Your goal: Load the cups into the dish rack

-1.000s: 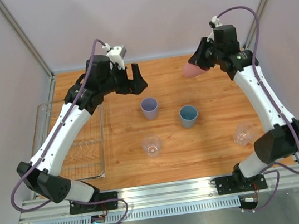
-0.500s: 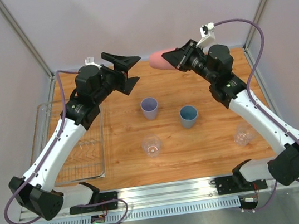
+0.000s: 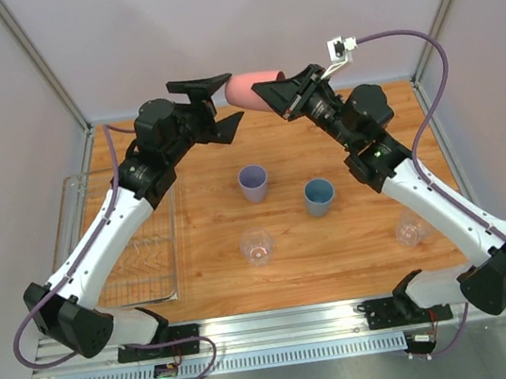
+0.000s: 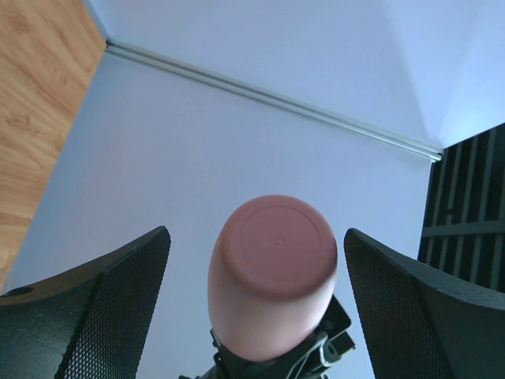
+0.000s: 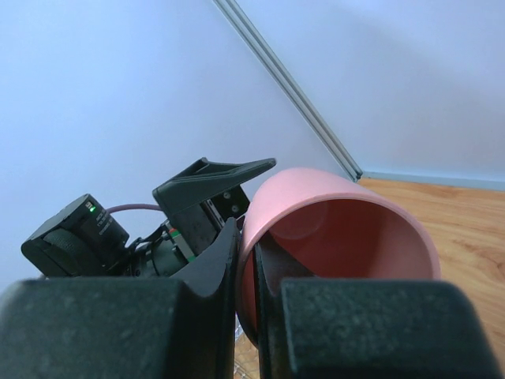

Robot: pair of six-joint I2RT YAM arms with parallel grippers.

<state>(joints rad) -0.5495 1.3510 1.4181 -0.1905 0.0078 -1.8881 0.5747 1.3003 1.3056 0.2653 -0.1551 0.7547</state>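
My right gripper is shut on the rim of the pink cup, one finger inside and one outside, holding it on its side high above the back of the table. The cup's base points at my left gripper, which is open, its two fingers flanking the base without touching. In the left wrist view the pink cup sits between the mesh pads. On the table stand a lavender cup, a blue cup and two clear cups. The dish rack lies at the left, partly under my left arm.
Pale walls enclose the wooden table on three sides, with slanted metal posts at the back corners. A metal rail runs along the near edge by the arm bases.
My right arm has carried the pink cup left and upward. My left gripper has risen and turned to face it, and the cup's base now sits between its open fingers.
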